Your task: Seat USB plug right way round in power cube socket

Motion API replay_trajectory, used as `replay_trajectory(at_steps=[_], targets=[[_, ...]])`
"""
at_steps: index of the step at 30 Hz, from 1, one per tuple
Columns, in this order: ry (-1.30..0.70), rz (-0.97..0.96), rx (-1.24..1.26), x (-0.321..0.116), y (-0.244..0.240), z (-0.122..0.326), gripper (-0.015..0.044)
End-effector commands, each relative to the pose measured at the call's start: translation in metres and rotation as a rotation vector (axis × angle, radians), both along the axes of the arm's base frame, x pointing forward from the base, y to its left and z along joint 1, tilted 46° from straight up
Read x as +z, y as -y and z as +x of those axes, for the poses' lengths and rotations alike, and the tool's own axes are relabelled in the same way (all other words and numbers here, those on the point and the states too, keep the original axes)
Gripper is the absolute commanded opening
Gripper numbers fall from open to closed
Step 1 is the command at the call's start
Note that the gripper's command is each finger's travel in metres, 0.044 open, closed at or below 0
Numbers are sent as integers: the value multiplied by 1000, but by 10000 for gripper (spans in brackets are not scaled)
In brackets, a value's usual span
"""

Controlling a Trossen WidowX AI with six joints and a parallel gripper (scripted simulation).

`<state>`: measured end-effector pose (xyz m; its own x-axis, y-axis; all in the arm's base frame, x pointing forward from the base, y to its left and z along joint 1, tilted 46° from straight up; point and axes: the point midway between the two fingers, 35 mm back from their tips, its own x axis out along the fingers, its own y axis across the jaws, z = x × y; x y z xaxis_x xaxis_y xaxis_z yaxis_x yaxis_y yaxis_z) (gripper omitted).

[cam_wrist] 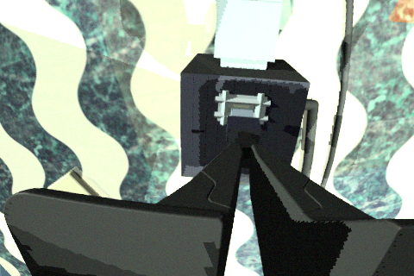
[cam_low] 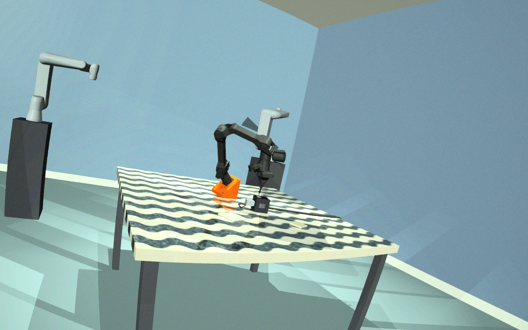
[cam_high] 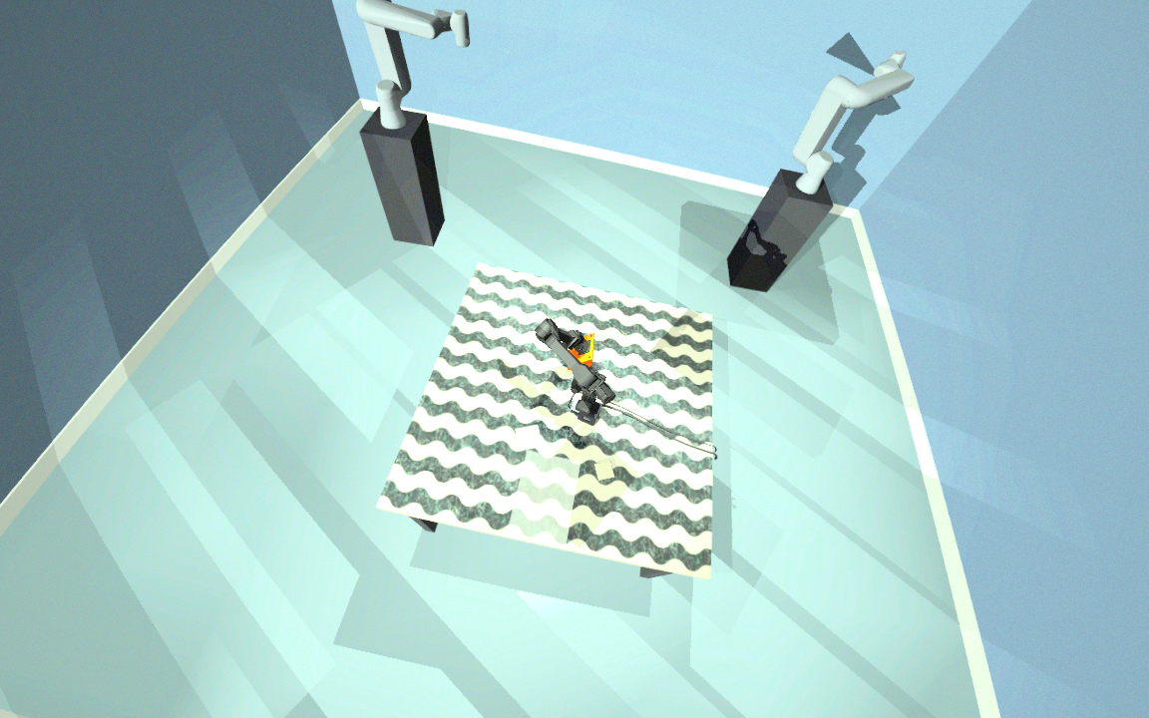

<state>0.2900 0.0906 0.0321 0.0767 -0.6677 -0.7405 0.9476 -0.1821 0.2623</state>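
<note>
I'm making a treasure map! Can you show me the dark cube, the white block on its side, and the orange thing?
dark cube [cam_low: 260, 204] [cam_wrist: 194, 108]: exterior, front face; wrist, top face
white block [cam_wrist: 247, 30]: wrist, middle
orange thing [cam_low: 229, 189]: exterior, side

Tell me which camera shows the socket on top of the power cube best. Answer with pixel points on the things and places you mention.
The wrist view: it looks down on the socket [cam_wrist: 221, 114], its pale frame clear against the dark cube [cam_wrist: 194, 108] [cam_low: 260, 204], though the gripper [cam_wrist: 244, 153] hides part nearby. The exterior view shows the cube's top only as a thin sliver; in the top view, the arm [cam_high: 570, 359] covers it.
</note>
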Motion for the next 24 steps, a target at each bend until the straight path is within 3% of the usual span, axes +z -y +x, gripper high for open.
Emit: replay_trajectory(at_steps=[1, 24], targets=[[-3, 7, -1, -1, 1, 0, 0], [0, 20, 1, -3, 2, 0, 0]])
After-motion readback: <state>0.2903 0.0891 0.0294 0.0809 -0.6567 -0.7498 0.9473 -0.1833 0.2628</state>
